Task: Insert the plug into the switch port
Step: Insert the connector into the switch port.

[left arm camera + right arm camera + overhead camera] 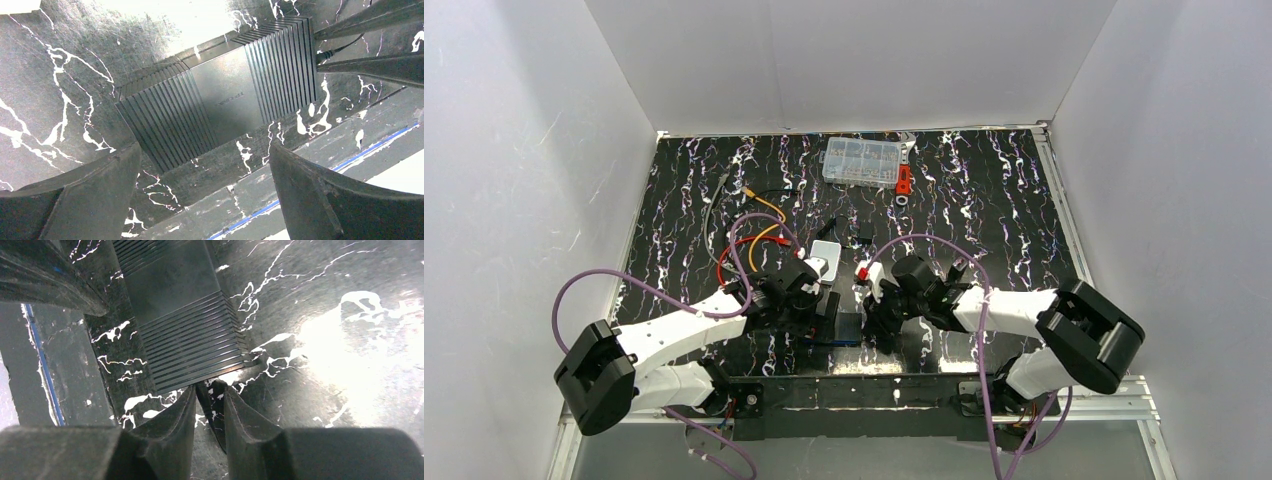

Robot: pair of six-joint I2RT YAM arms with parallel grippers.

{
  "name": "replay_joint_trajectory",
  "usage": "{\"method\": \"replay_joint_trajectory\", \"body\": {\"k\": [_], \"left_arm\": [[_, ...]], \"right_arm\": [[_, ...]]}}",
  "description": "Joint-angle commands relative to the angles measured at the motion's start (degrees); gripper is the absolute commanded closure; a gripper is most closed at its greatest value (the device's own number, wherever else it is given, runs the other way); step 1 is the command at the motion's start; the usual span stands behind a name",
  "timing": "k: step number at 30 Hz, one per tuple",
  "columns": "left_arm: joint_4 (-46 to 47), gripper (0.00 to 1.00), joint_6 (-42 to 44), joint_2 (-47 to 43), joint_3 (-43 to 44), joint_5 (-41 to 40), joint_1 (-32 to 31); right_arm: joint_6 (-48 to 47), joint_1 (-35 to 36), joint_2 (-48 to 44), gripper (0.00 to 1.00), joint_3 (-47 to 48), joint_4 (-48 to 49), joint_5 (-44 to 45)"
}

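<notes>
From overhead, I see both arms meeting over the switch (849, 328), which lies flat at the near middle of the worktop (984, 200). The left claw (822, 305) is at one end and the right claw (871, 322) at the other. The orange cable (769, 208) lies in the tangle behind the left arm. I cannot pick out the plug on it, nor any port.

On the left wrist view, my left claw (205, 150) stands wide over the ribbed switch (220, 100), gripping nothing. The right claw's fingers (375, 65) sit at the far end, with a thin dark lead (337, 49) between them meeting the switch.

On the right wrist view, the right claw (209, 390) is narrowly parted just off the switch's (185, 315) end. A dark sliver (212, 412) sits in the gap, and I cannot tell what it is.
</notes>
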Motion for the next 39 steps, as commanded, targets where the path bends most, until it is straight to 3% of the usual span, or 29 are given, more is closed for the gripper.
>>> {"method": "replay_joint_trajectory", "body": {"k": [1, 8, 15, 19, 22, 23, 30, 39], "left_arm": [[0.4, 0.02, -0.6, -1.4, 1.7, 1.0, -0.4], [-1.6, 0.02, -0.6, -3.5, 2.5, -1.6, -0.4], [-3.1, 0.02, 0.3, -5.5, 4.8, -7.0, -0.4], [-3.2, 0.02, 1.3, -5.0, 6.9, -9.5, -0.3], [-3.8, 0.02, 2.4, -3.8, 8.7, -11.2, -0.4], [-4.0, 0.02, 2.7, -3.4, 9.4, -11.8, -0.3], [-3.3, 0.02, 3.1, 0.4, 12.0, -14.2, 1.2], [3.1, 0.02, 4.3, 5.5, 11.0, -7.3, 5.3]], "right_arm": [[-0.1, 0.2, -4.0, 0.65, 2.0, -2.3, 3.5], [1.0, 0.2, -14.0, 0.6, 2.9, -10.5, 13.5], [11.1, -1.1, -22.7, 0.58, 3.3, -18.0, 26.5], [15.1, -1.5, -22.6, 0.73, 4.0, -22.5, 24.5], [15.5, -1.6, -22.9, 0.96, 3.9, -24.6, 18.5], [16.2, -1.6, -23.1, 0.99, 3.5, -24.7, 17.0], [22.3, -1.6, -20.5, 0.99, 1.5, -24.5, 11.2], [28.4, -0.3, -14.1, 0.99, -0.1, -19.8, 5.7]]}}
